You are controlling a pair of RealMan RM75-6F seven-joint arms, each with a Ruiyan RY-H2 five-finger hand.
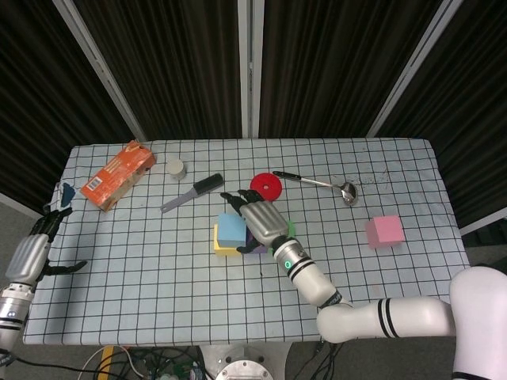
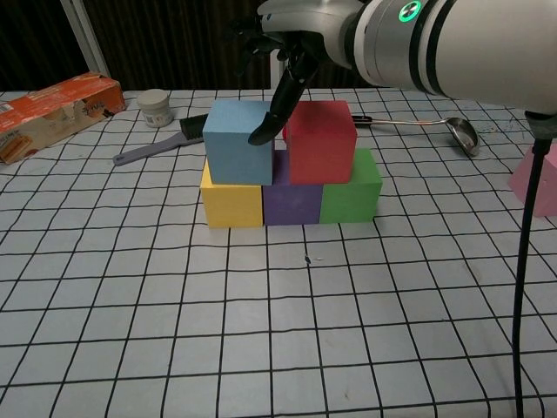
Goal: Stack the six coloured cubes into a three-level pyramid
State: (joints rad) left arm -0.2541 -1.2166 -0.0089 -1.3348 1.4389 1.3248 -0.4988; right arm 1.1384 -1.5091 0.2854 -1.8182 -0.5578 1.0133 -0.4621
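My right hand (image 2: 291, 52) hung empty, fingers spread, one fingertip (image 2: 261, 135) dipping between the pale blue foam cube (image 2: 238, 141) and red foam cube (image 2: 320, 141); my left hand (image 1: 33, 252) idled open at nine o'clock. Six cubes: yellow (image 2: 231, 205), purple (image 2: 292, 204), green (image 2: 352, 192) below, two above, and the pink foam cube (image 1: 384, 230) alone at three o'clock. It looked light and slightly squashy; I judged opposite flat faces the best grip.

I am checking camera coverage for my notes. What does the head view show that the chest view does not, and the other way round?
Only the head view shows the left hand at the table's left edge and the red disc.

Only the chest view shows the purple cube's front face and a right fingertip between the blue cube and red cube.

Both show the right hand, pink cube, ladle and orange box.
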